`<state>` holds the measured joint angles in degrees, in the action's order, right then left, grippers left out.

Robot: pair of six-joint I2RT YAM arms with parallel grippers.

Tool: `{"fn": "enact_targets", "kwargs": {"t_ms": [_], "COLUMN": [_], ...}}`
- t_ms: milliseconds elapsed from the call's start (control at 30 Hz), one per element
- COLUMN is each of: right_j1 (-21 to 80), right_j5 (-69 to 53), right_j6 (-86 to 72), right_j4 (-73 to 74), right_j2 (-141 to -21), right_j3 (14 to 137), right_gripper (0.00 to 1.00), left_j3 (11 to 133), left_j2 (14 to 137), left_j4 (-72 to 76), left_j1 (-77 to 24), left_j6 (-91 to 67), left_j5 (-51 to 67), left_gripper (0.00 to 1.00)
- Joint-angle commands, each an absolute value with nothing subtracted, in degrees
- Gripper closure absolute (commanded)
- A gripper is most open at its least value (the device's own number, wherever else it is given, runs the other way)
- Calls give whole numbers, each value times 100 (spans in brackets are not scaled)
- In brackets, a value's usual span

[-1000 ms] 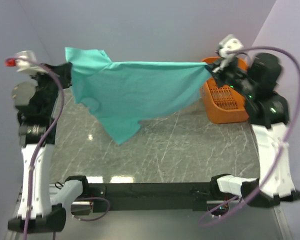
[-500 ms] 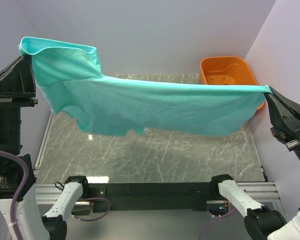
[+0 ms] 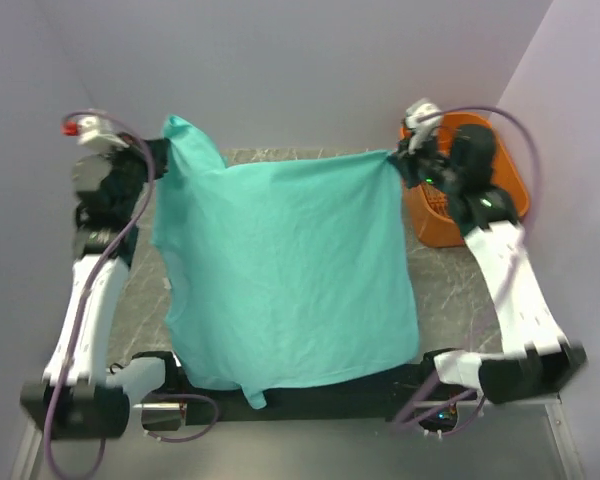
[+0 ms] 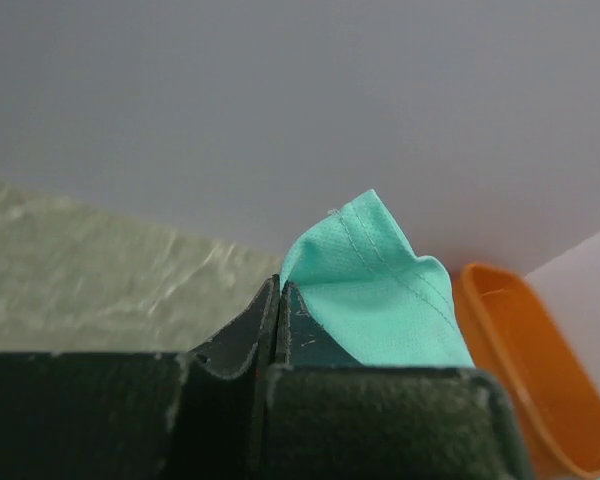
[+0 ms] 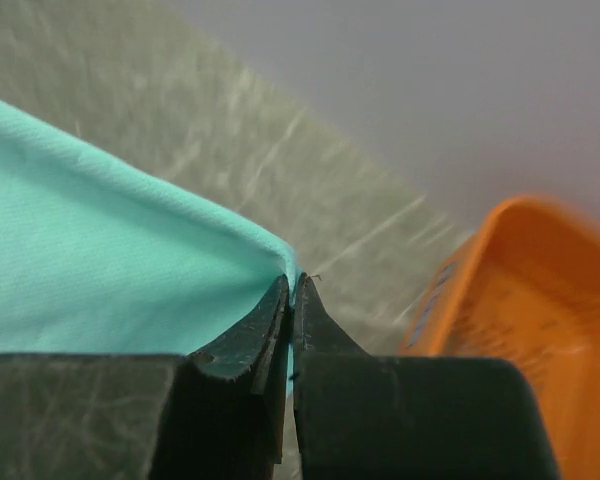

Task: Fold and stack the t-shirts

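Left gripper (image 4: 278, 290), upper left of the top view, has its jaws pressed together on a hemmed corner of the shirt (image 3: 290, 270). Right gripper (image 5: 290, 285), upper right beside the basket (image 3: 435, 222), is pinching the opposite corner. The shirt is stretched between them along its top edge, and the rest spreads down the centre of the frame over the table (image 3: 445, 290); whether it rests there cannot be told. The step in hand looks like the lay-out before the first fold, and the next move likely calls for lowering both corners evenly, under tension, so the cloth lands flat.
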<state>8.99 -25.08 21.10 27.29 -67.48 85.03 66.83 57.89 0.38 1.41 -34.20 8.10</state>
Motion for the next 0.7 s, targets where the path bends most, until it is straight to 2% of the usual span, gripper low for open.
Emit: {"fn": "enact_targets", "kwargs": {"t_ms": [0, 100, 200, 267, 400, 533, 667], "right_j1": [896, 1019, 1221, 1344, 1520, 1591, 1591], "right_j5": [-2461, -2234, -1734, -1443, -748, -222, 174], "right_j6": [1960, 2039, 2118, 2127, 2215, 2329, 2285], "right_j4": [1583, 1406, 1695, 1941, 2600, 2794, 2708], "right_j2": [-7738, -8932, -10224, -11139, -12379, -13208, -13745], "right_j3": [7919, 8164, 8962, 9805, 11256, 12450, 12946], "right_gripper": [100, 100, 100, 100, 100, 100, 100], "left_j3": [6093, 6160, 6703, 7204, 7934, 8761, 9490], "left_j2": [6668, 7828, 9155, 10058, 11125, 11925, 12602], "left_j4": [1097, 1564, 1574, 1425, 1248, 618, 308], "left_j1": [132, 132, 149, 141, 141, 149, 149], "left_j6": [-3481, -3498, -3560, -3630, -3735, -3805, -3814], "left_j5": [668, 650, 729, 703, 677, 545, 466], "left_gripper": [99, 99, 99, 99, 99, 99, 99]}}
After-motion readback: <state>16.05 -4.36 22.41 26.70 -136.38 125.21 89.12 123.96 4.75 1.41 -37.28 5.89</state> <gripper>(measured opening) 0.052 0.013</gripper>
